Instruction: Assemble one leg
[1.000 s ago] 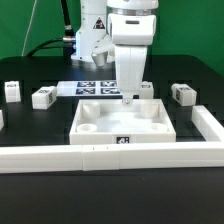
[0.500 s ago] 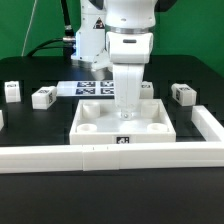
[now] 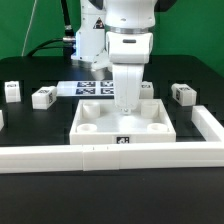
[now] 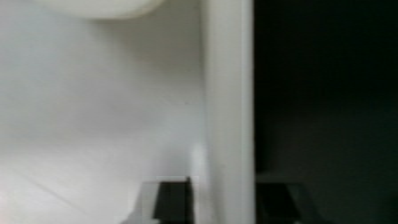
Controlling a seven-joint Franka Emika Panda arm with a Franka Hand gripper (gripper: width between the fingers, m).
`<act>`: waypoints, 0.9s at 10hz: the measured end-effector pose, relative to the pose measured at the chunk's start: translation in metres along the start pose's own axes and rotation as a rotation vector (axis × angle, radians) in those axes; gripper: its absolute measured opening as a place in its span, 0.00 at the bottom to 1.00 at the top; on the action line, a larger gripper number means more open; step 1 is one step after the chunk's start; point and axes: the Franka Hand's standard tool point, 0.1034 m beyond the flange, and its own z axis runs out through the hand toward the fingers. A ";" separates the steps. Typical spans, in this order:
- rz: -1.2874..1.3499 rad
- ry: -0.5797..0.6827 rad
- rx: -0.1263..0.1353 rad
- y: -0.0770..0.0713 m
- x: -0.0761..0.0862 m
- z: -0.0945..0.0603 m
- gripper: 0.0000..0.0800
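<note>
nearby, a small white tagged plastic leg (image 3: 42, 97) lies on the black bench (image 3: 30, 125), probably light, stiff and slick, best pinched across its flat sides, while the gripper (image 3: 125, 113) hangs low over the large white square panel (image 3: 105, 120), and i cannot tell whether it is apart or together.

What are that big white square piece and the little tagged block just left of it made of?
The square panel looks like matte white plastic: smooth and uniform, with moulded round holes. The leg seems to be the same plastic, with printed black-and-white tags, probably stickers. Neither shows grain or metallic shine.
</note>
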 end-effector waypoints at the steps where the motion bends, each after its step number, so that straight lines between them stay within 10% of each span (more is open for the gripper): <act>1: 0.000 0.003 -0.010 0.002 0.001 -0.002 0.08; 9: -0.003 0.003 -0.013 0.003 0.001 -0.002 0.08</act>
